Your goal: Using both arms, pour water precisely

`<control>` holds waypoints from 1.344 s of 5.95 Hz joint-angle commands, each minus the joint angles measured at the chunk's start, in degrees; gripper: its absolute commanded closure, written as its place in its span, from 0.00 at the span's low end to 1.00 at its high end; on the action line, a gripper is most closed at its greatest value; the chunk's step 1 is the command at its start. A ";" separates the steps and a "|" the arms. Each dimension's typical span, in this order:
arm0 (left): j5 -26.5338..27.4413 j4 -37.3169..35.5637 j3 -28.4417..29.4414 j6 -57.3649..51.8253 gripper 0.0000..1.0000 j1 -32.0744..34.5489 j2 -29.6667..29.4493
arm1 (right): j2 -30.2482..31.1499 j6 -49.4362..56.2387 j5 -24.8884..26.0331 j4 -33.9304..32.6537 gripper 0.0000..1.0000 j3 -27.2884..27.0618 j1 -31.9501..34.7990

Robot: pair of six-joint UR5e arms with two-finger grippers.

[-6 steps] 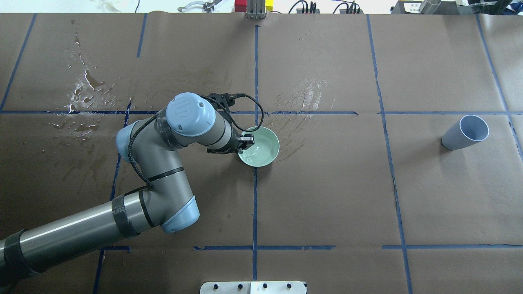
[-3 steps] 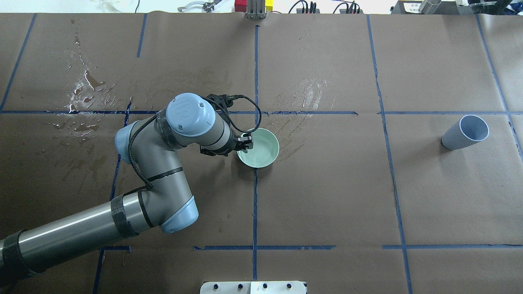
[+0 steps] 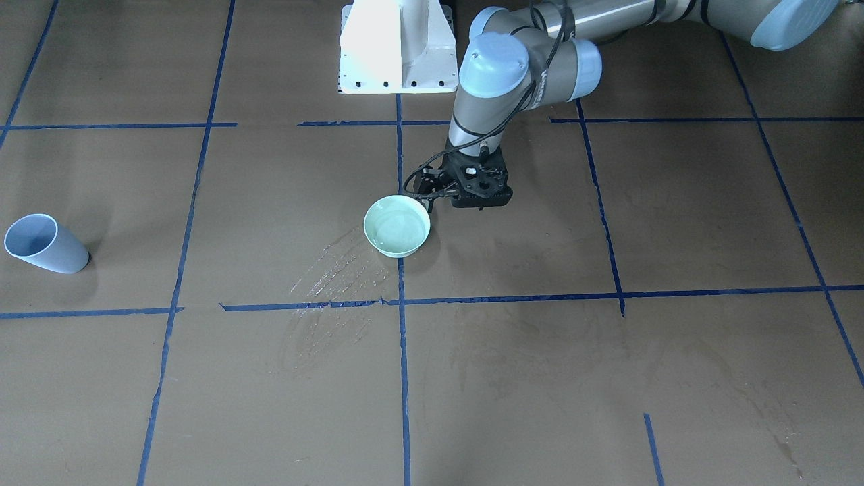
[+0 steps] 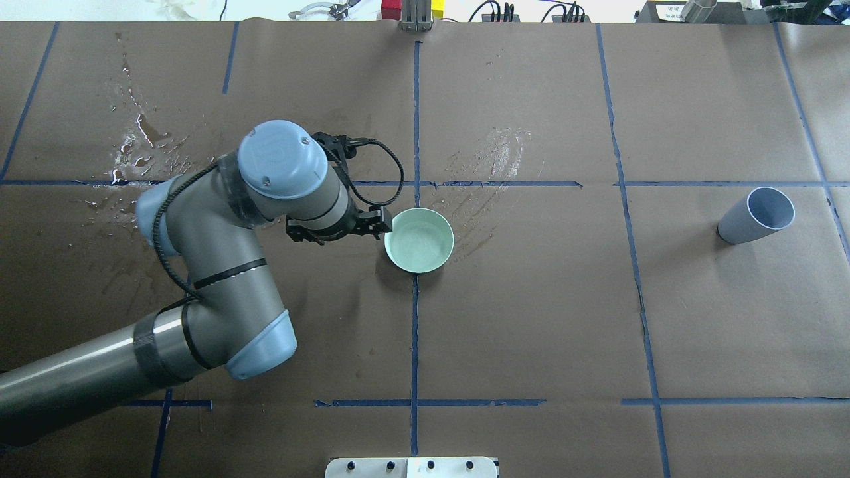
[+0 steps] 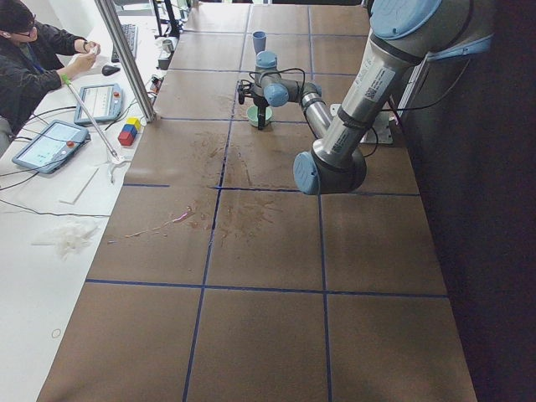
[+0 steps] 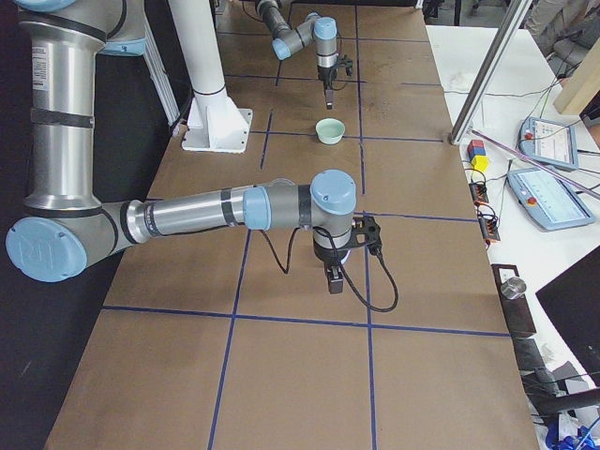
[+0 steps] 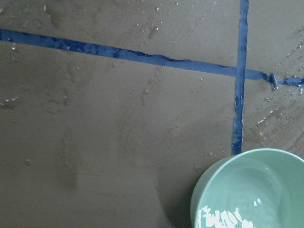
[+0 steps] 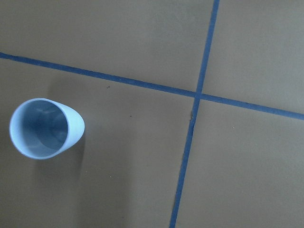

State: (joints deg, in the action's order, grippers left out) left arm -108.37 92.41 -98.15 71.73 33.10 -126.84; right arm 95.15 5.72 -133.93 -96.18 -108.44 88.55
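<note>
A pale green bowl (image 4: 420, 240) stands near the table's middle, with water (image 7: 247, 199) showing as a glossy film inside it. My left gripper (image 4: 376, 223) is just off the bowl's left rim, apart from it, open and empty; it also shows in the front view (image 3: 428, 192) beside the bowl (image 3: 397, 226). A pale blue cup (image 4: 757, 216) stands far to the right and shows in the right wrist view (image 8: 45, 127). My right gripper (image 6: 335, 278) shows only in the exterior right view, and I cannot tell whether it is open or shut.
Wet patches lie on the brown paper at the far left (image 4: 139, 153) and behind the bowl (image 4: 495, 159). Blue tape lines (image 4: 415, 332) mark a grid. The white pedestal (image 3: 398, 47) stands at the robot's edge. An operator (image 5: 33, 63) sits beyond the far side.
My left gripper was on the bowl's left rim. It has let go and moved left and back, away from the bowl. The bowl and the cup have stayed in place.
</note>
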 commanded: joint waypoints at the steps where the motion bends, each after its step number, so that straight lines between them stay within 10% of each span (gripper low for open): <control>1: -4.63 -7.31 -9.83 -10.24 0.00 4.93 6.83 | -0.57 -4.63 -1.68 0.03 0.00 -4.30 -1.26; 4: -4.83 -7.25 -11.36 -12.50 0.00 5.58 8.80 | 0.12 -25.88 4.09 4.03 0.00 -16.86 -11.09; 6: -4.75 -6.55 -10.93 -11.27 0.00 5.23 8.80 | 8.88 -47.45 12.05 29.27 0.00 -16.80 -22.91; 8: -4.66 -6.37 -10.31 -9.52 0.00 4.96 8.10 | 15.39 -55.69 27.25 40.07 0.03 -17.06 -33.39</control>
State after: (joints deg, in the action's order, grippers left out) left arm -113.05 85.93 -108.63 61.17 38.18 -118.41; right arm 107.31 -45.35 -114.12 -61.18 -125.43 60.50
